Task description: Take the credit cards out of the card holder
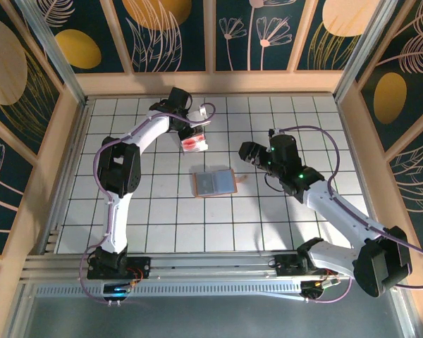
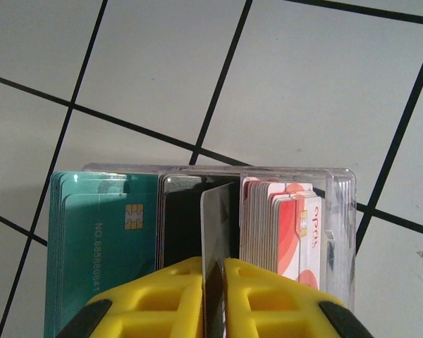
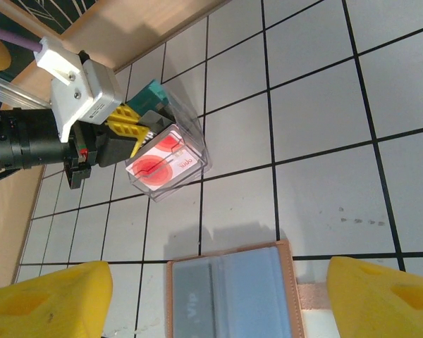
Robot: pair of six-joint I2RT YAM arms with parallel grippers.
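The clear box (image 1: 201,146) stands upper centre, the open card holder (image 1: 214,183) mid-frame. Left gripper (image 2: 213,266) opens slightly around a grey card (image 2: 216,218); right gripper (image 3: 218,292) is spread wide.

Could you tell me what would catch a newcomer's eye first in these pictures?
First comes the left hand, opening slightly around a grey card upright in the middle slot of a clear box toward the far side of the table, between teal cards and red-white cards. Mid-table the card holder lies open, grey-blue inside, with the right hand open by its right side.
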